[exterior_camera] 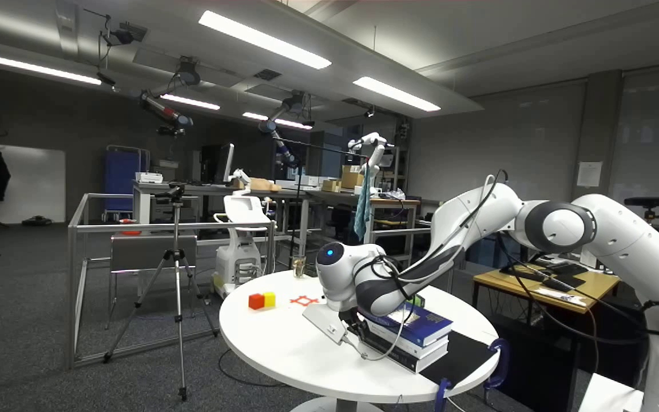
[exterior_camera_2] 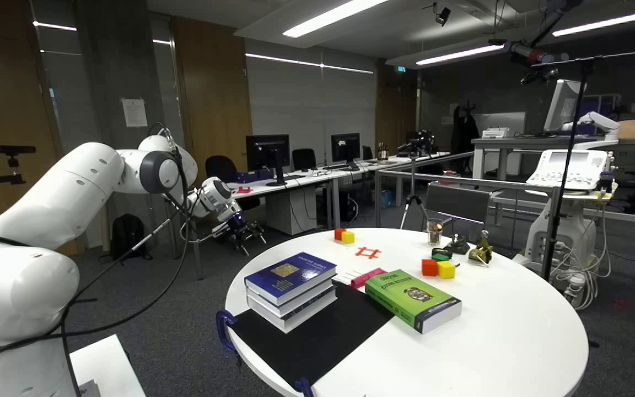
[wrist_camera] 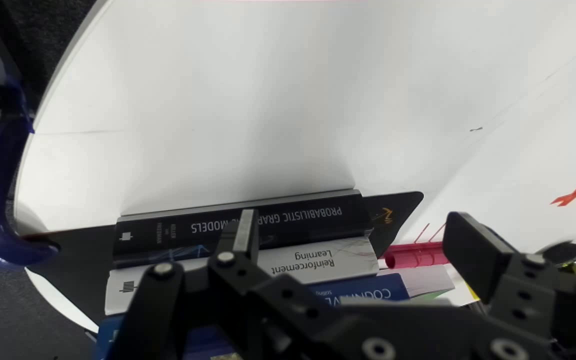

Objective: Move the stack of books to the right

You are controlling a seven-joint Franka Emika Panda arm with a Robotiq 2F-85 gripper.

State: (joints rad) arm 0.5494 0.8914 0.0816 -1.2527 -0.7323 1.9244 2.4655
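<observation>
Looks like approach only: can see stack (exterior_camera_2: pixel 290 289) on mat (exterior_camera_2: pixel 328 342) near tabletop (exterior_camera_2: pixel 494 353) edge by clamps (exterior_camera_2: pixel 221 330), with gripper (wrist_camera: pixel 352 225) wide, holding nothing, at the spine side, so probably have contact and the whole rightward shift to do.

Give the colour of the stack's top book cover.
Blue: the top book's cover shows best in an exterior view.

Blue, white and black stack of books (exterior_camera_2: pixel 290 288), white table (exterior_camera_2: pixel 507 342)
</observation>
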